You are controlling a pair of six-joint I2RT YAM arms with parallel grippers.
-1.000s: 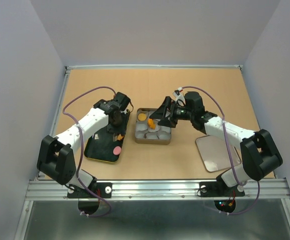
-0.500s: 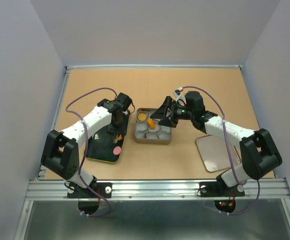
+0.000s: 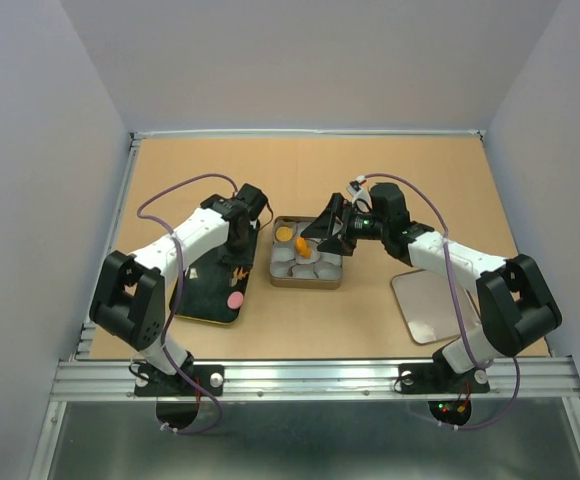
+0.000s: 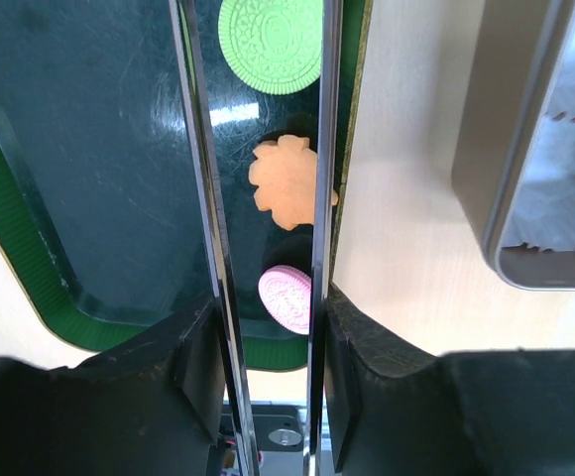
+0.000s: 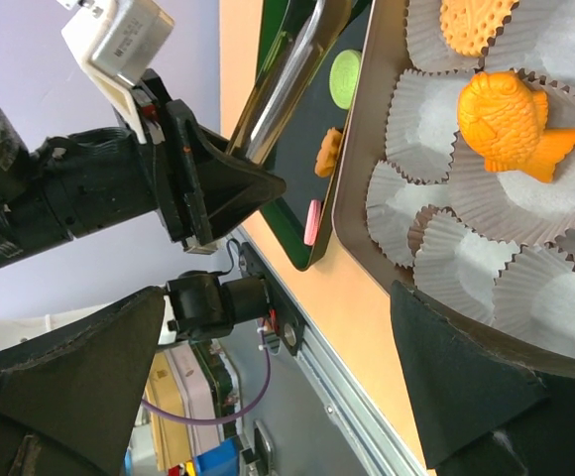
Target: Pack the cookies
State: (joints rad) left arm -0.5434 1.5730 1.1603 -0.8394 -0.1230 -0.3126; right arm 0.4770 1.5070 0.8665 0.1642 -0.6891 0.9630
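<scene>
L gripper [image 4: 258, 109] shifted right over tray [image 4: 79, 198], fingers part-open reaching past orange cookie [image 4: 287, 181]

**Tray, tin and lid on a tan table**

A tan tabletop [image 3: 310, 170] fills the middle of the top view. Pale lavender walls [image 3: 300, 60] close it in, and a ribbed metal rail [image 3: 310, 378] runs across the lower part of the frame. Left of centre lies a glossy black tray [image 3: 198, 298]; the left wrist view shows that its rim is green. Just beside it to the right, not touching, sits a rectangular grey metal tin [image 3: 306, 283]. The tin is lined with white fluted paper cups [image 5: 555, 293] packed edge to edge. Well apart, at the lower right of the tabletop, a flat grey lid [image 3: 432, 305] with rounded corners lies slightly askew.
</scene>
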